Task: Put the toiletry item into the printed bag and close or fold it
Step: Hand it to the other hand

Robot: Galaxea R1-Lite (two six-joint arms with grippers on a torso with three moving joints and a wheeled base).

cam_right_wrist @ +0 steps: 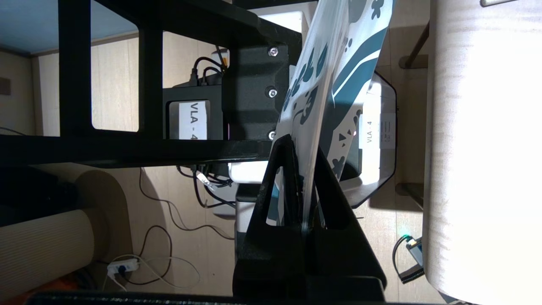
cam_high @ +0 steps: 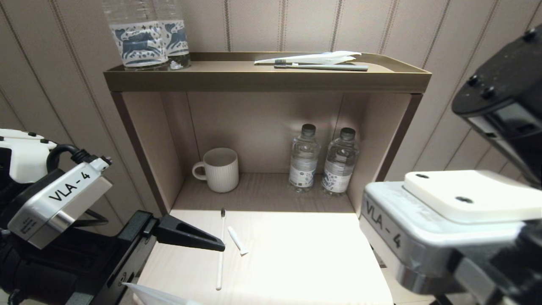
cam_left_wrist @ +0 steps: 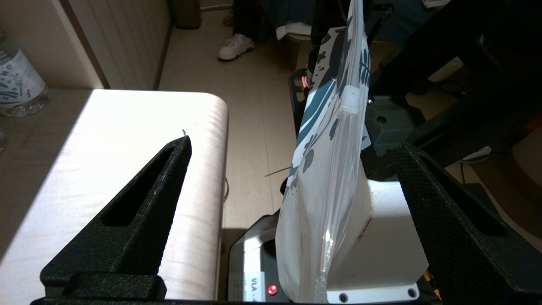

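Observation:
The white toothbrush point(cam_high: 220, 250) with dark bristles lies lengthwise on the pale table, head toward the shelf, with a short white sliver point(cam_high: 238, 240) beside it. My right gripper point(cam_right_wrist: 302, 146) is shut on the edge of the printed bag point(cam_right_wrist: 334, 76), holding it up off the table's front edge. My left gripper point(cam_left_wrist: 294, 146) is open, and the printed bag point(cam_left_wrist: 326, 190) hangs between its spread fingers without touching either. In the head view one left finger point(cam_high: 190, 235) points at the toothbrush, and a corner of the bag point(cam_high: 152, 295) shows at the bottom edge.
A white mug point(cam_high: 220, 169) and two water bottles point(cam_high: 303, 156) stand in the shelf niche behind the table point(cam_high: 305, 262). On the top shelf point(cam_high: 262, 80) lie a grey-green toothbrush point(cam_high: 322, 66) and a plain white wrapper point(cam_high: 313, 58), beside two more bottles point(cam_high: 146, 34).

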